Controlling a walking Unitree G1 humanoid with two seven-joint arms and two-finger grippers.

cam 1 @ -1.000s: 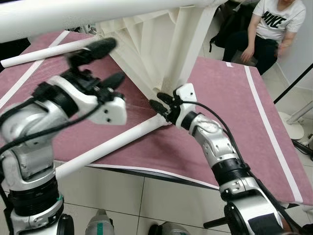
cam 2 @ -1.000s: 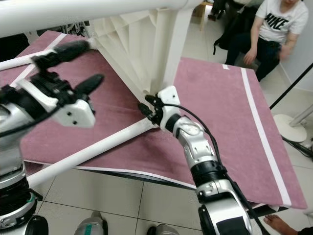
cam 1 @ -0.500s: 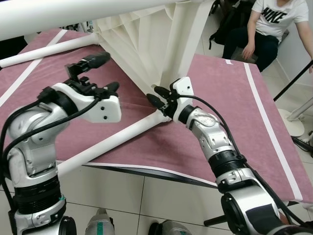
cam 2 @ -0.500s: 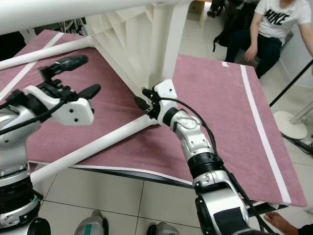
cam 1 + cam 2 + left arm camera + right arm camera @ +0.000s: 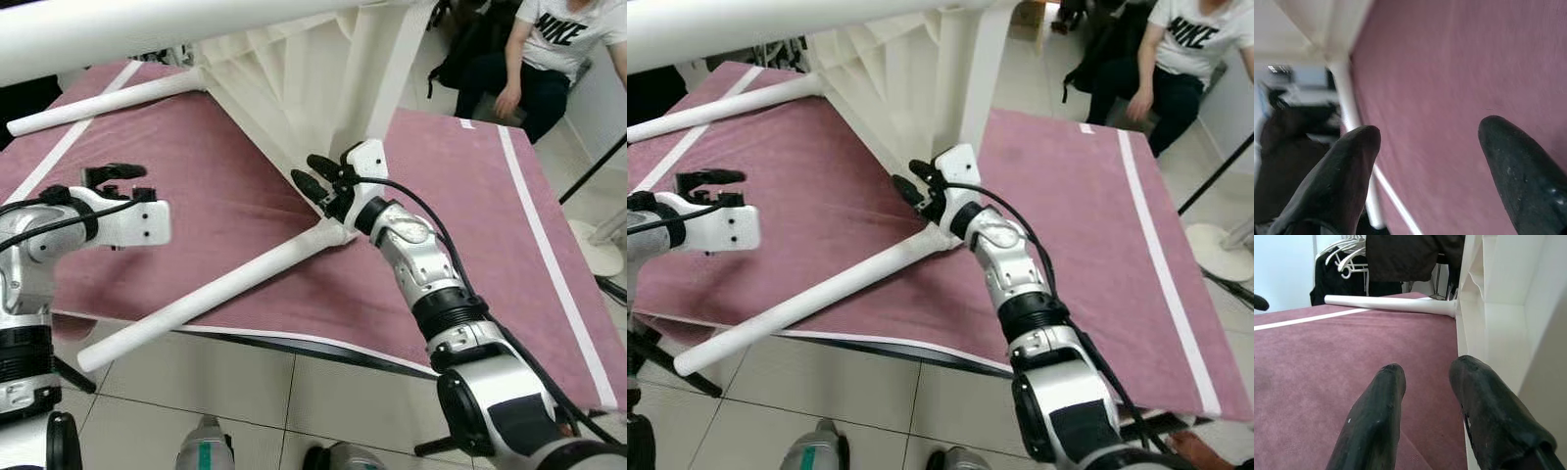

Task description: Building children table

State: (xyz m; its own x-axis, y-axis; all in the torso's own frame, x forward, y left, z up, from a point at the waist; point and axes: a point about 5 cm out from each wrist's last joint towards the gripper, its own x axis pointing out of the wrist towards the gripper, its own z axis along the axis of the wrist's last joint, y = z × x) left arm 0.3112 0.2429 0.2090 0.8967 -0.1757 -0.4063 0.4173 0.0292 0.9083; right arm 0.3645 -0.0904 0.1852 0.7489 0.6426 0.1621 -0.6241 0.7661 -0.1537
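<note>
The upturned white plastic children's table [image 5: 294, 69] on the maroon mat [image 5: 460, 225] has legs fitted; right gripper [image 5: 318, 179] slightly parted, left gripper [image 5: 116, 183] wide, both empty.

Beyond the right end effector [image 5: 315, 179], the white table frame [image 5: 323, 88] runs off the top edge, and the seated person [image 5: 534, 59] is cropped at the shoulders.

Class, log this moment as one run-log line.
left hand: open, above mat, empty | right hand: open, beside table frame above leg joint | person: seated beyond
</note>
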